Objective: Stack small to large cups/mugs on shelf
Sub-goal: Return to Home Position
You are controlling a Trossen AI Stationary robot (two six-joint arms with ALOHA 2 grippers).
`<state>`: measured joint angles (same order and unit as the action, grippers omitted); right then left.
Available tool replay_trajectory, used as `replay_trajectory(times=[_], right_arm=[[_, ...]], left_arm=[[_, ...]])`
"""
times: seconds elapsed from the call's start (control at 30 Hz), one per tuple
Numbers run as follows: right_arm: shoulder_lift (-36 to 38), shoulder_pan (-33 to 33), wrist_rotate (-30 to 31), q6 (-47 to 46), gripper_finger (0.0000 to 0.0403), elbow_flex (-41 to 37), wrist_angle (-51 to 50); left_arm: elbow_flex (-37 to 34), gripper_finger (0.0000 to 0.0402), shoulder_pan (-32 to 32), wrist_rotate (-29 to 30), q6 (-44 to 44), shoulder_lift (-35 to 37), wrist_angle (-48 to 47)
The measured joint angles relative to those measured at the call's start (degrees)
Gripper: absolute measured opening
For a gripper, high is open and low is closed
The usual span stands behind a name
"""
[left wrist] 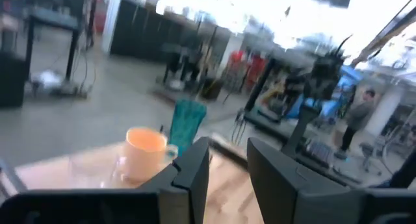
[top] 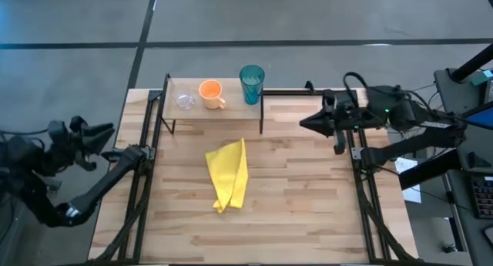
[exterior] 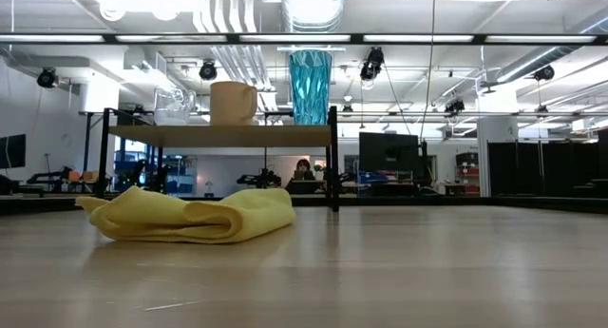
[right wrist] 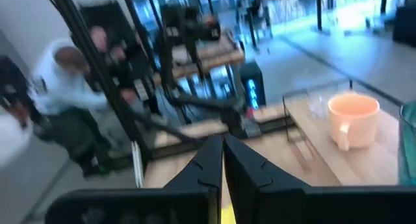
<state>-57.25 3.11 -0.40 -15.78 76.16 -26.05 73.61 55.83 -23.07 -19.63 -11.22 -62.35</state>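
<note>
On the light-wood shelf [top: 223, 108] at the table's far side stand, left to right, a tiny clear glass [top: 185, 101], an orange mug [top: 211, 93] and a tall teal tumbler [top: 251, 84], each on its base. They also show in the low view: glass [exterior: 173, 106], mug [exterior: 234, 103], tumbler [exterior: 311, 86]. My left gripper [top: 108, 140] hangs open beyond the table's left edge. My right gripper [top: 303, 123] is shut, right of the shelf, touching nothing.
A crumpled yellow cloth [top: 229, 173] lies on the tabletop in front of the shelf. Black frame rails [top: 142, 181] run along the table's left and right sides. A person [right wrist: 65, 100] shows beyond the table in the right wrist view.
</note>
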Motion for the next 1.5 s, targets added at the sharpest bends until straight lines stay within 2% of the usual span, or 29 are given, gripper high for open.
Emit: replay_trajectory(times=[0.1,0.3,0.4,0.5,0.67,0.77,0.87,1.03,1.17,1.37,1.5], right_arm=[[4.8,0.0,-0.3,-0.3,0.0009,-6.1,5.7],[12.4,0.0,-0.6,-0.6,0.0009,-17.3,8.1],[16.5,0.0,-1.4,0.7,0.0009,-25.0,16.5],[20.4,0.0,-1.6,1.0,0.0009,-33.0,26.0],[26.2,0.0,-1.6,-1.5,0.0009,-44.4,35.9],[29.6,0.0,-1.6,-2.2,0.0009,-48.8,37.6],[32.9,0.0,-1.5,-2.0,0.0009,-51.9,38.3],[38.2,0.0,-1.3,-0.8,0.0009,-54.8,38.5],[42.0,-0.1,-1.0,-0.2,0.0009,-57.1,38.4],[45.2,-0.1,2.4,-0.2,0.0009,-60.2,38.3],[46.4,-0.1,3.4,-0.6,0.0009,-61.8,38.3]], left_arm=[[-1.8,0.0092,0.1,0.1,0.1,4.0,1.6],[-4.3,0.0092,0.6,-1.1,-1.3,9.1,1.1],[-4.9,0.0092,1.4,-2.0,-2.2,9.1,-2.8],[-6.9,0.0092,2.2,-3.3,0.1,8.9,-2.6],[-13.6,0.0092,6.2,-10.4,0.9,9.2,7.0],[-17.1,0.0092,8.8,-17.4,0.5,9.2,12.2],[-19.6,0.0092,11.6,-21.3,0.4,9.2,13.5],[-21.1,0.0092,15.1,-21.7,0.7,9.3,14.4],[-23.3,0.0092,17.4,-23.0,0.4,9.3,20.9],[-29.9,0.0092,18.6,-29.8,-3.9,9.4,30.2],[-32.6,0.0092,18.6,-29.7,-2.2,9.4,30.5]])
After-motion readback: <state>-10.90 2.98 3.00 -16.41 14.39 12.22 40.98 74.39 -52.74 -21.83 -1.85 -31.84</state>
